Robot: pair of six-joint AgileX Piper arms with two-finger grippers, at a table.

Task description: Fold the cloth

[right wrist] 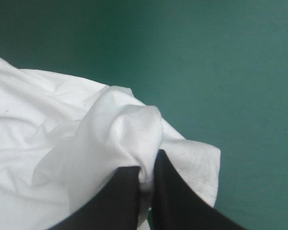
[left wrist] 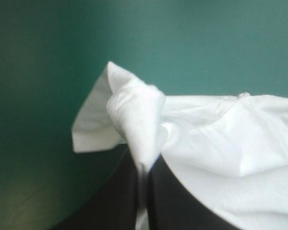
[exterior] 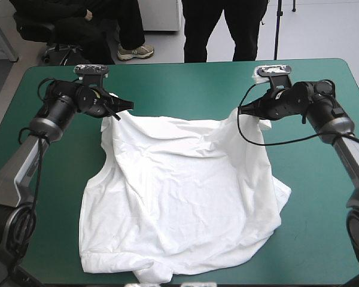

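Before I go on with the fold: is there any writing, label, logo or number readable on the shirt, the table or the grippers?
None can be read in any view.
The T-shirt is plain white, with no print or tag showing.
The teal-green cover is unmarked.
The left gripper and the right gripper, both shut on the T-shirt, carry no lettering.

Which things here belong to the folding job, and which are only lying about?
Belong to the job: the T-shirt; the left gripper and the right gripper, each shut on one far corner.
Only lying there: the teal-green cover of the table.
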